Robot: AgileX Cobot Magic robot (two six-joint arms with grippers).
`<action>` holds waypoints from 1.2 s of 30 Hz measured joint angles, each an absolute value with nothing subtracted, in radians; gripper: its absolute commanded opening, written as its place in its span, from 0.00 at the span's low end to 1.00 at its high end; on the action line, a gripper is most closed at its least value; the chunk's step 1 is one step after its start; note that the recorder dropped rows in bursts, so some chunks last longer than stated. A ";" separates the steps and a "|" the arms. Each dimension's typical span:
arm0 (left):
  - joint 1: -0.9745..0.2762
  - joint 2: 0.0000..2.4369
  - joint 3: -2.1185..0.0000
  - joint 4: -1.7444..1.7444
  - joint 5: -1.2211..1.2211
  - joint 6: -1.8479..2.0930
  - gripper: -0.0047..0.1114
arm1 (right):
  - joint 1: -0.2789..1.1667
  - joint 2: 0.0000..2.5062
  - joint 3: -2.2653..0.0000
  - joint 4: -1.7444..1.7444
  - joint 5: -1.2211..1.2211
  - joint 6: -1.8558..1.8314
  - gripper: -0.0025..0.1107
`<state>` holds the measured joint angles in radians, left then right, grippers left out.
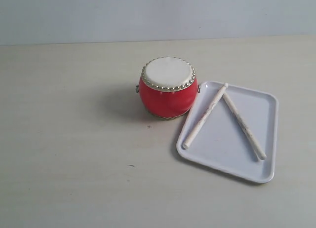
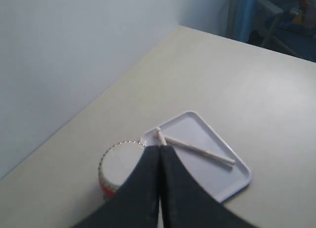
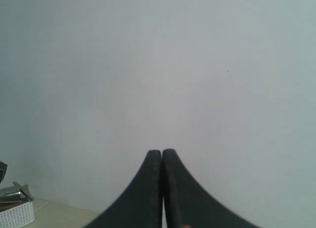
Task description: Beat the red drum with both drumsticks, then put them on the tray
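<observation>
Left gripper (image 2: 159, 149): fingers (image 2: 138, 193) pressed together, nothing between them. Red drum (image 2: 116, 164) well below fingertips, partly hidden by one finger, upright on table (image 2: 256, 80). Tray (image 2: 197, 174) far beyond and below fingertips, beside drum, seemingly touching it. Drumsticks (image 1: 204, 115) both flat inside tray, ends meeting at corner nearest drum, splayed apart toward opposite rim. Faint marks along sticks, too small to read. Right gripper (image 3: 162, 151): fingers closed tight, empty, facing blank wall (image 3: 158, 65). White basket (image 3: 15, 215) on table by wall.
</observation>
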<state>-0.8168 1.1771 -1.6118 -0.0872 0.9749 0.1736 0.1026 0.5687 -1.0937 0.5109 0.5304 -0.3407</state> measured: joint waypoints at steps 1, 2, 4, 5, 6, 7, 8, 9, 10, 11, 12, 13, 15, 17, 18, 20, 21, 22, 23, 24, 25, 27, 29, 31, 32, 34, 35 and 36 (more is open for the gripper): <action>-0.817 1.132 -1.562 -0.076 0.955 0.168 0.04 | 0.103 0.547 -1.094 0.519 0.530 -0.341 0.02; -0.817 1.034 -1.464 -0.069 0.906 0.155 0.04 | 0.103 0.511 -1.094 0.539 0.530 -0.341 0.02; -0.817 0.880 -1.305 -0.067 0.805 0.129 0.04 | 0.103 0.453 -1.094 0.566 0.537 -0.343 0.02; -0.817 0.822 -1.248 -0.064 0.768 0.117 0.04 | 0.103 0.433 -1.094 0.570 0.541 -0.343 0.02; -0.817 0.717 -1.138 -0.063 0.704 0.092 0.04 | 0.103 0.395 -1.094 0.577 0.561 -0.345 0.02; -0.817 0.609 -1.054 -0.063 0.646 0.069 0.04 | 0.103 0.361 -1.094 0.581 0.583 -0.347 0.02; -0.817 0.540 -0.994 -0.062 0.614 0.051 0.04 | 0.103 0.340 -1.094 0.581 0.595 -0.347 0.02; -0.817 0.451 -0.907 -0.062 0.577 0.033 0.04 | 0.103 0.295 -1.096 0.584 0.627 -0.355 0.02; -0.817 0.389 -0.860 -0.062 0.552 0.020 0.04 | 0.103 0.271 -1.096 0.584 0.649 -0.357 0.02; -0.817 0.310 -0.775 -0.062 0.522 0.000 0.04 | 0.103 0.222 -1.086 0.588 0.667 -0.360 0.02; -0.817 0.255 -0.722 -0.062 0.511 -0.014 0.04 | 0.103 0.183 -1.072 0.593 0.669 -0.364 0.02; -0.813 0.179 -0.658 -0.066 0.495 -0.039 0.04 | 0.103 0.127 -1.035 0.596 0.669 -0.363 0.02; -0.808 0.114 -0.592 -0.095 0.490 -0.049 0.04 | 0.103 0.053 -0.985 0.601 0.664 -0.363 0.02; -0.804 0.058 -0.525 -0.140 0.483 -0.048 0.04 | 0.103 0.009 -0.922 0.627 0.664 -0.363 0.02; -0.803 0.033 -0.495 -0.165 0.479 -0.041 0.04 | 0.103 -0.002 -0.897 0.648 0.670 -0.363 0.02; -0.800 0.008 -0.448 -0.200 0.471 -0.034 0.04 | 0.098 -0.004 -0.843 0.691 0.683 -0.378 0.02; -0.800 0.005 -0.425 -0.218 0.466 -0.029 0.04 | 0.093 -0.004 -0.806 0.734 0.683 -0.407 0.02; -0.798 0.005 -0.406 -0.233 0.462 -0.021 0.04 | 0.086 -0.004 -0.766 0.782 0.676 -0.450 0.02; -0.797 0.005 -0.391 -0.251 0.458 -0.013 0.04 | 0.084 -0.004 -0.734 0.826 0.670 -0.502 0.02; -0.797 0.005 -0.373 -0.265 0.446 0.000 0.04 | 0.081 -0.002 -0.695 0.883 0.665 -0.553 0.02; -0.797 0.005 -0.355 -0.273 0.432 0.000 0.04 | 0.081 -0.002 -0.655 0.938 0.660 -0.601 0.02; -0.797 0.005 -0.322 -0.289 0.415 0.014 0.04 | 0.081 0.000 -0.574 1.037 0.651 -0.687 0.02; -0.795 0.005 -0.289 -0.296 0.400 0.023 0.04 | 0.079 0.000 -0.488 1.145 0.636 -0.782 0.02; -0.795 0.005 -0.253 -0.300 0.384 0.028 0.04 | 0.079 0.000 -0.406 1.242 0.614 -0.857 0.02; -0.795 0.005 -0.230 -0.304 0.372 0.031 0.04 | 0.079 0.001 -0.360 1.292 0.595 -0.899 0.02; -0.795 0.005 -0.183 -0.315 0.330 0.033 0.04 | 0.079 0.003 -0.276 1.380 0.557 -0.997 0.02; -0.795 0.005 -0.155 -0.318 0.300 0.033 0.04 | 0.079 0.003 -0.232 1.429 0.537 -1.051 0.02; -0.795 0.005 -0.127 -0.322 0.276 0.034 0.04 | 0.079 0.003 -0.198 1.468 0.519 -1.093 0.02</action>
<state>-0.7949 0.0047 -0.1267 -0.3220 0.2758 0.0342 0.0788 0.0026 -0.1979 1.4681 0.5193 -1.0932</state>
